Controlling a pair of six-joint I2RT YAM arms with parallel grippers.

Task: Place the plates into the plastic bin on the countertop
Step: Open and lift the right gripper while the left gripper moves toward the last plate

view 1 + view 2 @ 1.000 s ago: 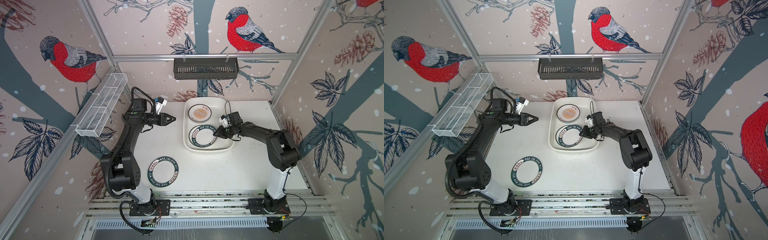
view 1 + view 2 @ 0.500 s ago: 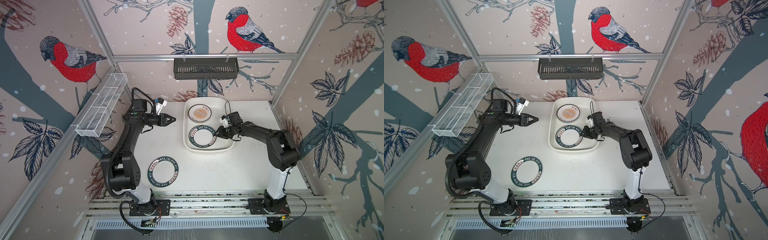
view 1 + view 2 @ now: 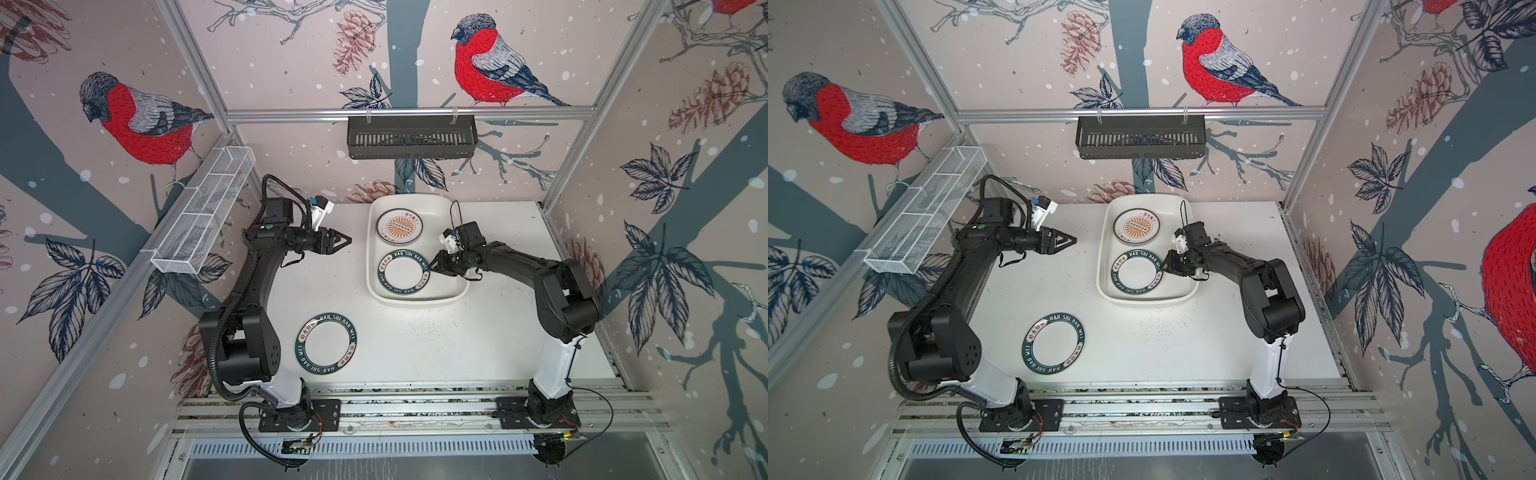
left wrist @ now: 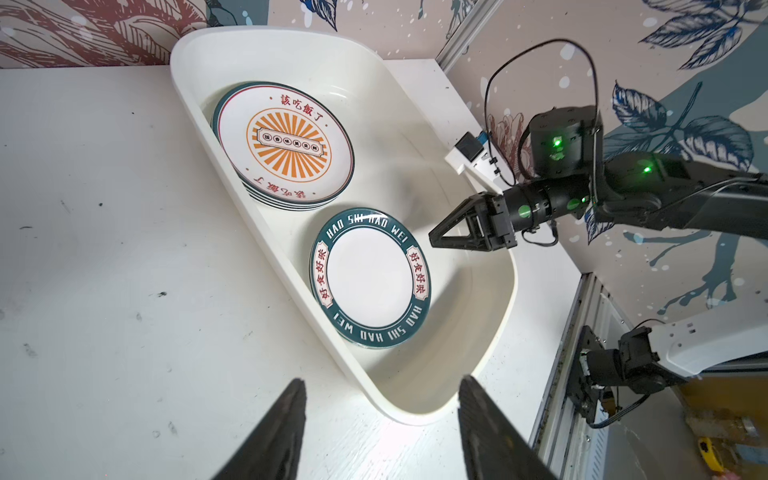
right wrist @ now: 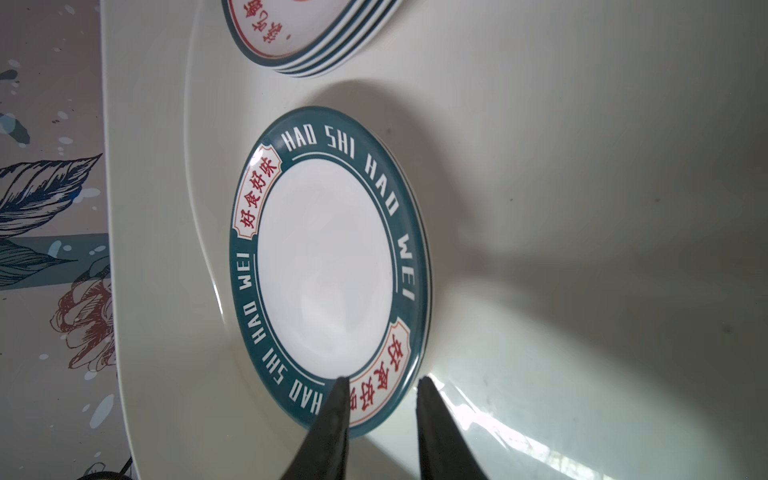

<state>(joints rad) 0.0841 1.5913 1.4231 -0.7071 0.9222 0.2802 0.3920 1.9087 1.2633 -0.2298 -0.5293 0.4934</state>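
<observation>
While both arms hover over a speckled white worktop (image 3: 436, 332), the plastic bin (image 3: 436, 208) lies toward its back, right of centre, long axis running from the front edge toward the rear wall. At the bin's far end sits a stack of plates (image 3: 400, 226) topped by an orange sunburst. At its near end one lettered plate (image 3: 403, 274) lies flat on another plate, face up. A second lettered plate (image 3: 326, 347) rests face up on the bare worktop, well apart from the bin, near the left arm's base.

The right pincer (image 5: 382, 380) points into the bin from its right side, jaws narrowly parted astride the lettered plate's dark rim, clamping nothing. The left pincer (image 3: 344, 240) points toward the bin's left wall, jaws wide and empty.

Against the picture a second earlier, both arms and all plates hold almost the same places.

Scuffs and dark specks mark the worktop. Aluminium framing (image 3: 407, 111) edges walls (image 3: 291, 62) papered with red-breasted birds. A black slotted shelf (image 3: 411, 137) hangs at the back and a white wire basket (image 3: 203, 216) at left.
</observation>
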